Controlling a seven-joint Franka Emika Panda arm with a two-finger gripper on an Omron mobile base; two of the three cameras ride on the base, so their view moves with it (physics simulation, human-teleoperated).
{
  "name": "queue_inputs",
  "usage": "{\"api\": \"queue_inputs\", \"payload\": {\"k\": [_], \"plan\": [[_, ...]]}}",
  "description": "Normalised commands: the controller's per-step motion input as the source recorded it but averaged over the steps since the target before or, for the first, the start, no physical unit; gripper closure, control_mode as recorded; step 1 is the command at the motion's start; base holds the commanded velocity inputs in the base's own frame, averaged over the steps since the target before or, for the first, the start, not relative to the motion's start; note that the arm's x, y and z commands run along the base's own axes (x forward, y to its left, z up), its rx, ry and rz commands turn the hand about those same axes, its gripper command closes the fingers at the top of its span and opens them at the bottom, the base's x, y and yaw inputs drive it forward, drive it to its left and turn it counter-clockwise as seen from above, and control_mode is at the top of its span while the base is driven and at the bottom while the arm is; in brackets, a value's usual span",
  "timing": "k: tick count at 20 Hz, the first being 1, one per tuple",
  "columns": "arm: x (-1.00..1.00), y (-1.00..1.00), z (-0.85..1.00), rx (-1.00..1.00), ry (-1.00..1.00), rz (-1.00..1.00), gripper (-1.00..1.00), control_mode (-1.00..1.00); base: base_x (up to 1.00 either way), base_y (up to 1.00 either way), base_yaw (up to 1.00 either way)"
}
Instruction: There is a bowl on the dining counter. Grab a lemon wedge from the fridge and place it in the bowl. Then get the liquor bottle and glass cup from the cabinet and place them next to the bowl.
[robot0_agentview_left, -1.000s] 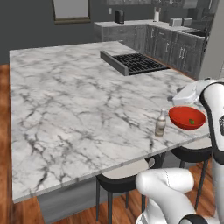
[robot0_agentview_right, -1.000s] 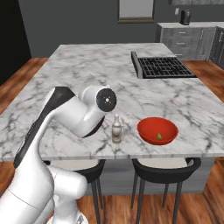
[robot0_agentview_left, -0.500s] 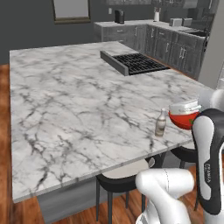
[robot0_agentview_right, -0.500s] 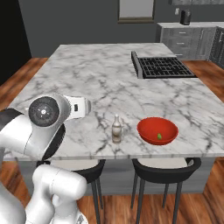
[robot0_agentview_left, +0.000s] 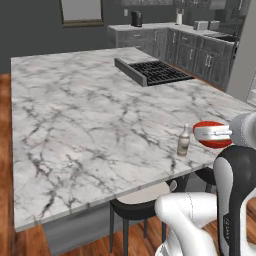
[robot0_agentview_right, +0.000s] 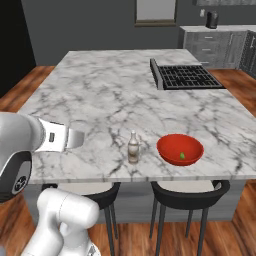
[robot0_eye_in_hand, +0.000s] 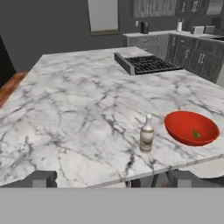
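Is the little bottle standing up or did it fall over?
Standing up. The small slim liquor bottle has its pale neck pointing straight up on the white marble dining counter, beside the wide red bowl.

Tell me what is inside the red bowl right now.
The bowl holds the lemon wedge, a small yellow-green piece lying near its front side. In the left base view the arm covers part of the bowl, but its inside shows fully in the other views.

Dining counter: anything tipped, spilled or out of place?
Nothing stands out. The slim brownish liquor bottle stands upright beside the wide glossy red bowl, not touching it; the tiny yellow-green lemon wedge lies inside the bowl.
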Motion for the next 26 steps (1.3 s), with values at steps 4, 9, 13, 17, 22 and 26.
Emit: {"api": "queue_inputs", "payload": {"k": [4, 9, 13, 17, 22, 26], "plan": [[-0.24, 0.00, -0.20, 0.00, 0.00, -0.08, -1.00, -1.00, 0.00, 0.00, 0.00], [0.02, 0.00, -0.07, 0.00, 0.00, 0.00, -1.00, 1.00, -0.08, -0.27, 0.00], [0.00, 0.00, 0.00, 0.00, 0.00, 0.00, -1.00, 1.00, -0.27, -0.89, -0.05], [0.00, 0.00, 0.00, 0.00, 0.00, 0.00, -1.00, 1.00, -0.39, -1.00, -0.03], [0.00, 0.00, 0.00, 0.00, 0.00, 0.00, -1.00, 1.00, -0.27, -1.00, 0.00], [0.00, 0.00, 0.00, 0.00, 0.00, 0.00, -1.00, 1.00, 0.00, -1.00, 0.01]]}}
